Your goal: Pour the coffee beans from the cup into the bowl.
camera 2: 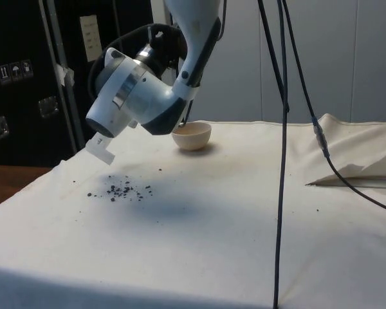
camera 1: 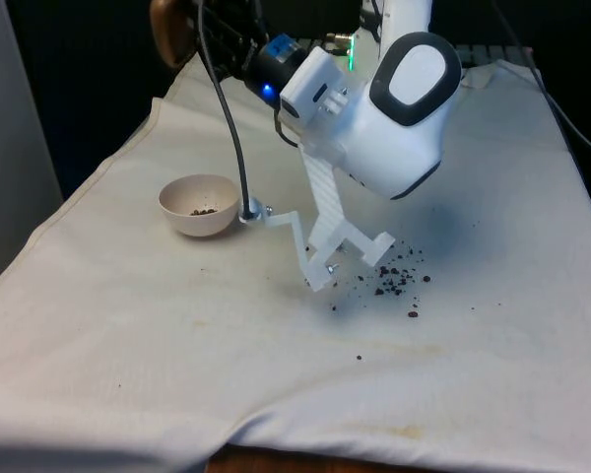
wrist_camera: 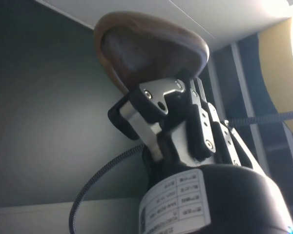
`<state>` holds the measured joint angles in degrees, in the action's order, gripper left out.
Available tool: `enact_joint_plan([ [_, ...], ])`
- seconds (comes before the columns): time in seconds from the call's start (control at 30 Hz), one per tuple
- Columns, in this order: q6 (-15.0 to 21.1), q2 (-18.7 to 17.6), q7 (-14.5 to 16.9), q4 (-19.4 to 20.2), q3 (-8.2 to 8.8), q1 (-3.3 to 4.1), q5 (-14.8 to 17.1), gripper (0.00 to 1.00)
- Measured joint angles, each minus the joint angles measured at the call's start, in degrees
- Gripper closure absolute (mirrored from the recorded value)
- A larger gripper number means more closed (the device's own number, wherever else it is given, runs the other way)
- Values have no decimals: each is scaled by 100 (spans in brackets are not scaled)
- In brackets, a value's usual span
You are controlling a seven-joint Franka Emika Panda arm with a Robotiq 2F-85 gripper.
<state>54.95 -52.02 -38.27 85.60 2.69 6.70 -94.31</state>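
Note:
A cream bowl (camera 1: 199,204) (camera 2: 192,136) stands on the white cloth towards the front view's left, with a few coffee beans (camera 1: 203,210) in it. Several spilled beans (camera 1: 395,277) (camera 2: 121,190) lie scattered on the cloth to the front view's right of the bowl, below the arm's wrist. My gripper (camera 1: 205,41) (wrist_camera: 178,91) is raised high beyond the bowl, tipped over and shut on the rim of a brown cup (camera 1: 170,30) (wrist_camera: 145,48). The cup's inside looks dark; I cannot tell whether beans are in it.
A black cable (camera 1: 228,118) runs down to the white bracket on the arm, and its end (camera 1: 251,209) is fixed there above the cloth. More cables (camera 2: 280,161) hang in the side view. A fold of cloth (camera 2: 354,171) rises at that view's right.

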Motion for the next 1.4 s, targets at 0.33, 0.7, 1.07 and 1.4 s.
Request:
enact_joint_plan([
  [0.33,0,0,-17,0,0,0,0,100],
  [0.7,-6,52,-29,-11,0,-6,6,100],
  [1.07,-6,304,0,23,-52,-11,97,100],
  [1.4,6,453,-11,23,-97,-17,269,100],
])
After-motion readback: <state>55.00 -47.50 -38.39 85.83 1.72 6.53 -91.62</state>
